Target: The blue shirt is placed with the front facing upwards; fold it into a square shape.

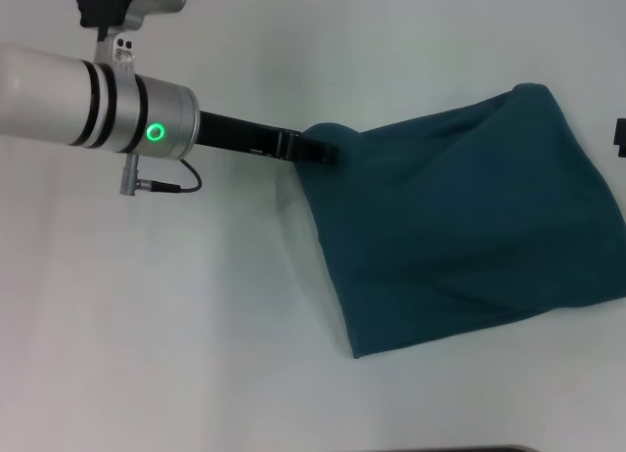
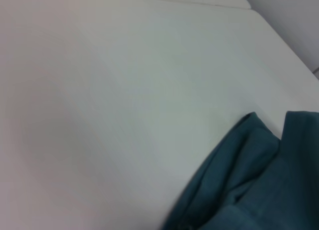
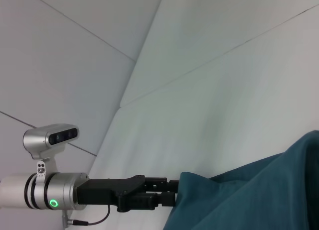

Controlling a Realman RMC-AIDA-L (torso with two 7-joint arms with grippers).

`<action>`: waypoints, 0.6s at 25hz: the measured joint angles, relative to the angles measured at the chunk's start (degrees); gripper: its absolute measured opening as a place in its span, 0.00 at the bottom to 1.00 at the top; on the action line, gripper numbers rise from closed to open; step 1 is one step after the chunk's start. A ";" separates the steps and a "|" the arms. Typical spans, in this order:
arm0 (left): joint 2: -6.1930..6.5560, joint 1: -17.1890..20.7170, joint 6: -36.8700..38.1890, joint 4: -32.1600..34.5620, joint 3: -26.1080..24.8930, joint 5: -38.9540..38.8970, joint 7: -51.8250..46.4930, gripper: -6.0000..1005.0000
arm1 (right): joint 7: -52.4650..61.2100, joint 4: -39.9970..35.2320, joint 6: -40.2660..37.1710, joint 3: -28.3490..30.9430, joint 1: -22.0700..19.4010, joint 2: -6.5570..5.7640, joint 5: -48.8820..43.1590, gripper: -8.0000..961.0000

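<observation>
Nearest the head camera, the left arm's silver wrist cylinder with its green ring light reached from the left across the white bench (image 1: pixel 176 325), roughly level, ending in the black left tool (image 1: pixel 315 147). That tool was clenched on the blue shirt (image 1: pixel 460 227), its black fingers (image 3: pixel 149 192) pinching the cloth's far-left corner, which stood drawn up into a small peak at the grip.

From that pinch the shirt lay as a folded, roughly four-sided bundle on the right half of the bench, plain teal side up, with soft creases running across it. Its right edge ran out of the head view.

Bare bench lay open to the left of the shirt and in front of it, and more showed behind the arm. A seam line in the bench surface ran beyond the cloth in the right wrist view.

Only a dark scrap showed at the head view's right edge; the right tool could not be made out.
</observation>
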 joint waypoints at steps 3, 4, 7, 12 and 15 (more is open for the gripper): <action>-0.28 -0.20 0.42 -0.31 0.02 0.13 0.00 0.46 | 0.01 -0.01 0.00 -0.01 0.02 -0.06 -0.01 0.81; -0.30 -0.24 0.48 -0.33 0.03 0.14 0.00 0.48 | 0.00 -0.01 0.01 0.01 0.02 -0.06 -0.03 0.81; -0.33 -0.32 0.68 -0.35 0.04 0.06 0.00 0.74 | -0.06 -0.01 0.01 0.04 0.02 -0.08 -0.13 0.81; -0.16 -0.42 2.04 -0.40 -0.28 -0.26 0.21 0.82 | -0.10 -0.01 0.01 0.04 0.02 -0.09 -0.26 0.81; -0.08 -0.59 2.65 -0.45 -0.34 -0.30 0.11 0.86 | -0.11 -0.01 0.00 0.00 0.02 -0.09 -0.26 0.81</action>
